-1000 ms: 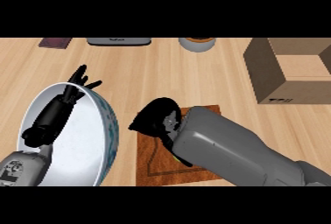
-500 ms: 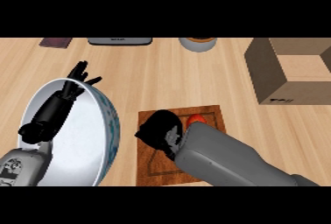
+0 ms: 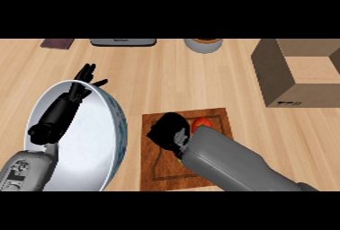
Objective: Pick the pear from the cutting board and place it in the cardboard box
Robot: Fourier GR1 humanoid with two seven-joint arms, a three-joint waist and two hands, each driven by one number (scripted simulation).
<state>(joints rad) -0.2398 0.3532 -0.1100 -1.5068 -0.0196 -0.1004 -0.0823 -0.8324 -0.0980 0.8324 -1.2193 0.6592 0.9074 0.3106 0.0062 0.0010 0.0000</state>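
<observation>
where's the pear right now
In the head view the pear lies on the cutting board, right of centre, beside the right hand, with the cardboard box farther up and right.

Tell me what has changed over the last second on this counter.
The right hand has drawn back toward the view's lower edge along the cutting board, uncovering part of a red fruit beside it. Whether the hand has hold of the pear cannot be told. The left hand stays open over the white bowl; the cardboard box has not moved.
</observation>
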